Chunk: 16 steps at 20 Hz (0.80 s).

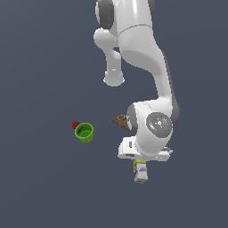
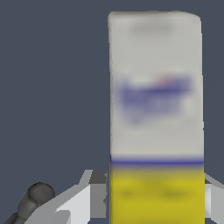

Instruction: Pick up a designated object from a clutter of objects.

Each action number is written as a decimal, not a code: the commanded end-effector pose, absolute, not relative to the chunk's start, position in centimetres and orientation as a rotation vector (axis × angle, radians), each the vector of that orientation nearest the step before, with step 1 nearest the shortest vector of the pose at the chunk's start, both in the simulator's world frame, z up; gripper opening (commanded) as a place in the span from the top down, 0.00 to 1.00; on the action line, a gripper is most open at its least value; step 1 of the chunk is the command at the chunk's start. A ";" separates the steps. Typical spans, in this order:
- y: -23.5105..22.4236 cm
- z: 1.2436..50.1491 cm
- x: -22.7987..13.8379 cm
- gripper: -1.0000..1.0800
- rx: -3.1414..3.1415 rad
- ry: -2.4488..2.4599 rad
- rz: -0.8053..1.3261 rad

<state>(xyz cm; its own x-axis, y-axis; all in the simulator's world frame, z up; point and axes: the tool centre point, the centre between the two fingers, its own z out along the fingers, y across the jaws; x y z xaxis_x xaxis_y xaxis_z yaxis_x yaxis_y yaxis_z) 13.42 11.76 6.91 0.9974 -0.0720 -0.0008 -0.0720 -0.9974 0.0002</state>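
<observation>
1. Already gripping the carton (image 2: 156, 109): jaws closing against its yellow end from both sides, pale fingers (image 2: 83, 197) pressing at the lower edge of the wrist picture, white printed end pointing away.
2. Showing up again in the exterior view, low and right of centre, poking out below the gripper (image 1: 141, 161), white end (image 1: 141, 173) hanging under a sliver of yellow.
3. Judging by this, sitting well into the task: grasp apparently made, lift either starting or pending; impossible to tell from either picture whether the carton is clearing the bench (image 1: 40, 187) or resting on it.
4. Leaving the rest of the clutter alone: green cup (image 1: 84, 132) at centre left of the exterior view, red berry-like thing (image 1: 75, 124) touching its upper-left rim, both well apart from the arm.
5. Hiding much behind the wrist housing: only a brown object with loops peeking out just left of the arm, the rounded grey knob at the lower left of the wrist picture being a separate object.
6. Blurring the blue-purple print beyond reading; no yellow bottle appearing in either picture.
</observation>
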 end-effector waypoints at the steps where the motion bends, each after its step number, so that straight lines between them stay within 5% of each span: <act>1: 11.7 7.0 13.4 1.00 3.139 -0.113 -0.001; 16: 6.3 14.0 11.9 1.00 3.139 -0.113 -0.001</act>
